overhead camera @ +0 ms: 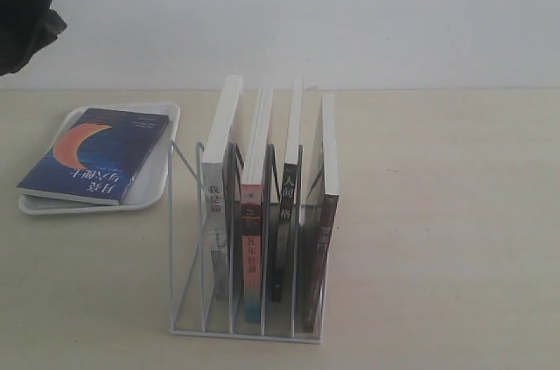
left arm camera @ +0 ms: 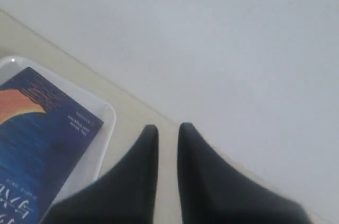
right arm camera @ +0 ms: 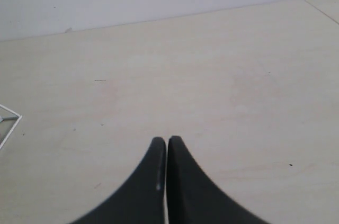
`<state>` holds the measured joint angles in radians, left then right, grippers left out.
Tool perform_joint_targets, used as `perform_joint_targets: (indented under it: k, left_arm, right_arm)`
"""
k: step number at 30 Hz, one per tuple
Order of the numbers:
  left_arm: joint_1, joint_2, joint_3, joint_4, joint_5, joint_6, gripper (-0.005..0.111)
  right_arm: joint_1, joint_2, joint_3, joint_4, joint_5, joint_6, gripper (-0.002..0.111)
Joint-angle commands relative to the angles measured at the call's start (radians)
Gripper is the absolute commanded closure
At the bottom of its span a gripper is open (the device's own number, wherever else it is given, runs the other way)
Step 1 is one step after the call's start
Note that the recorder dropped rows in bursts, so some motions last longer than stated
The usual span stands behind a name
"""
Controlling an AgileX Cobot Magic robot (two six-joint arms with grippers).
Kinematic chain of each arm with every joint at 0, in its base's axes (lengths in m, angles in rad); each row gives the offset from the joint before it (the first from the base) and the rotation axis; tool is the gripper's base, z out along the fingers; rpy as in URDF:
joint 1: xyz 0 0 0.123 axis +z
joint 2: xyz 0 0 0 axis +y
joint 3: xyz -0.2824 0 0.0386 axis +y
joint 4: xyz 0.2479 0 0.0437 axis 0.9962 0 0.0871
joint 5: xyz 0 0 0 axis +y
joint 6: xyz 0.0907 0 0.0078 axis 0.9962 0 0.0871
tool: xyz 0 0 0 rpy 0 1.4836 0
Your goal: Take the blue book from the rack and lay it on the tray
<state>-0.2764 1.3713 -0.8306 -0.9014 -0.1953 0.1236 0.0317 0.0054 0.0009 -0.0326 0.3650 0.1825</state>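
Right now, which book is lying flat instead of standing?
The blue book with the orange crescent: it lies cover-up on the tray; the four others stand upright in the rack.

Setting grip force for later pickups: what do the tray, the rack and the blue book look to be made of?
The tray: white plastic by its look, smooth, slightly glossy rounded rim. The rack: thin wire, white-coated, probably metal. The blue book: paperback, paper pages, thin printed card cover; sheen unclear.
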Motion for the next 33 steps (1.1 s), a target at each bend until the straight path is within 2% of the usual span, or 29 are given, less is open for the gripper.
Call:
perform_joint_targets:
  k: [1, 8, 14, 33]
  left_arm:
    - [-0.004, -0.14, 0.107, 0.001, 0.062, 0.031, 0.102]
    - [-0.004, -0.316, 0.269, 0.001, 0.067, -0.05, 0.102]
    - [-0.004, -0.379, 0.276, 0.001, 0.088, -0.048, 0.102]
    - [-0.004, -0.381, 0.276, 0.001, 0.088, -0.04, 0.102]
  right_arm:
    - [-0.002, -0.005, -0.001, -0.002, -0.001, -0.006, 0.108]
    - [-0.002, -0.005, -0.001, -0.002, -0.001, -0.006, 0.108]
    - [-0.002, -0.005, -0.001, -0.002, -0.001, -0.006, 0.108]
    - [-0.002, -0.005, -0.001, -0.002, -0.001, -0.006, 0.108]
